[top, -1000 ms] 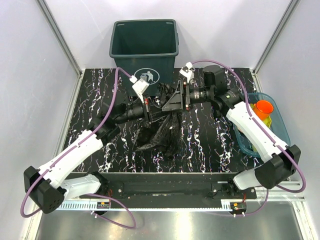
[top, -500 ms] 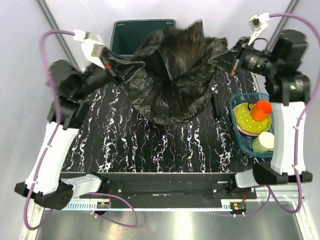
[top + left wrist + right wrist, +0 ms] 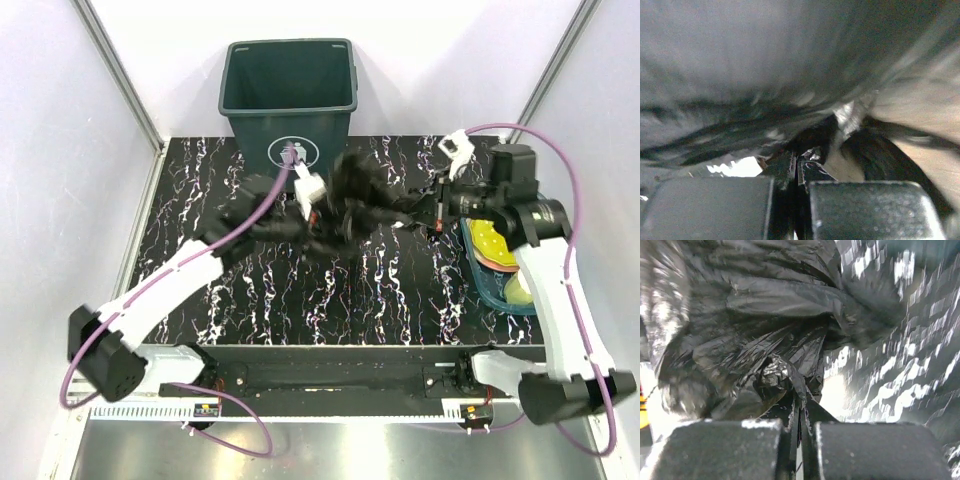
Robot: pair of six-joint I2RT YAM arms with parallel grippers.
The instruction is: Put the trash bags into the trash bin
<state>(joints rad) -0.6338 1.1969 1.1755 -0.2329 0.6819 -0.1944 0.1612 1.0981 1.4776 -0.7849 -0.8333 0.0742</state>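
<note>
Left gripper: fingers are pressing together on a fold of the trash bag. The left wrist view is blurred, but the two pads are meeting there with black film caught between them.

Right gripper: jaws are closing flat on another edge of the same film. In the right wrist view the fingertips are pinching a crumpled tuck of glossy plastic, and the rest is billowing above them.

Trash bag: thin, wrinkled and black, it is bunching into a smeared, motion-blurred clump just beside the left gripper. A narrower strip is stretching rightward to the right gripper. Whether it is touching the tabletop cannot be told.

Trash bin: dark green and square, it is standing upright at the far edge with its mouth facing up and its white round logo facing the arms. The bag is sitting wholly outside it, near the front wall.

Marble tabletop: black with white veins, it is carrying the arms' working area.

Blue tray: it is lying at the right edge, partly under the right arm, and is holding a yellow dish.
</note>
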